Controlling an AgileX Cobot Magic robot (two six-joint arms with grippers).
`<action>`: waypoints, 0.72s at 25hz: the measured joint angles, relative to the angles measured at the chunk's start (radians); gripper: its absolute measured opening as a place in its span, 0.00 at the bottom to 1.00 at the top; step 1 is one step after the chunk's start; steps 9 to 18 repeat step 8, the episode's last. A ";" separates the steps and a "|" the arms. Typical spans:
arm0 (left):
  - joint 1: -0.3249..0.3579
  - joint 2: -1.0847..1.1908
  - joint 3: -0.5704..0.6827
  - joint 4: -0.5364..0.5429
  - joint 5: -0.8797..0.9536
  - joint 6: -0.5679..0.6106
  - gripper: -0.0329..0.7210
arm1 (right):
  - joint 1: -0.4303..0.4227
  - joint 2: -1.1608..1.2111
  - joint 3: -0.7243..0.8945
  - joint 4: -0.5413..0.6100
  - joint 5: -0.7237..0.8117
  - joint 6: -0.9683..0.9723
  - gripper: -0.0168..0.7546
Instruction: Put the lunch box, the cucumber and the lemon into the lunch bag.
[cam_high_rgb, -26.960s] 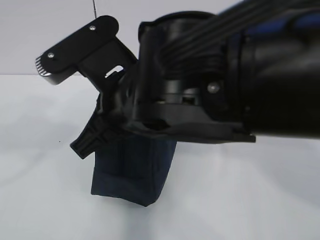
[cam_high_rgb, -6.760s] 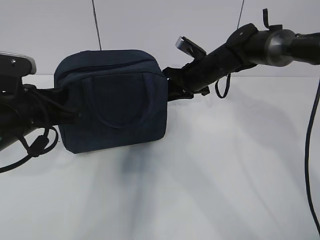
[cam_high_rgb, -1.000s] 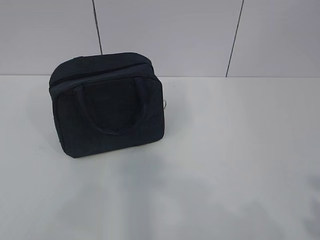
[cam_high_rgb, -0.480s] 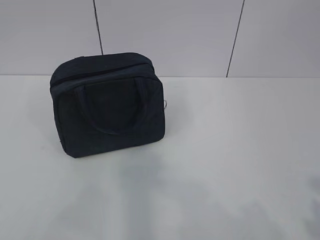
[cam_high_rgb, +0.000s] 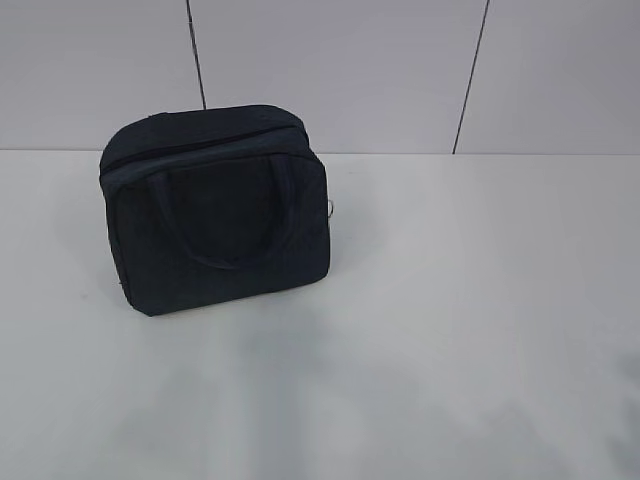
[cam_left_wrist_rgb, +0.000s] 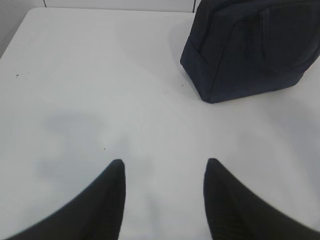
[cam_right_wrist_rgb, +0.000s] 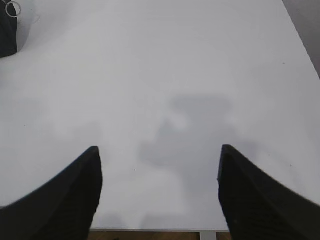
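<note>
You're looking at a white tabletop (cam_high_rgb: 450, 300) before a pale panelled wall (cam_high_rgb: 340, 70). Your left gripper (cam_left_wrist_rgb: 162, 165) hangs over bare surface, jaws apart and empty; your right gripper (cam_right_wrist_rgb: 159, 150) stands wider, also empty. Beyond them sits the lunch bag (cam_high_rgb: 213, 208), zipped shut, its contents hidden; only its ring pull (cam_right_wrist_rgb: 12, 8) and a dark edge show in the right wrist view.

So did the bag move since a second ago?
No. The bag sits in the same spot under the left wall seam, as it did before.
</note>
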 joint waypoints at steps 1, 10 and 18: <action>0.000 0.000 0.000 0.000 0.000 0.000 0.51 | 0.000 0.000 0.000 0.000 0.000 0.000 0.75; 0.000 0.000 0.000 0.000 0.000 0.000 0.51 | 0.000 0.000 0.000 0.000 0.000 0.000 0.75; 0.000 0.000 0.000 0.000 0.000 0.000 0.51 | 0.000 0.000 0.000 0.000 0.000 0.000 0.75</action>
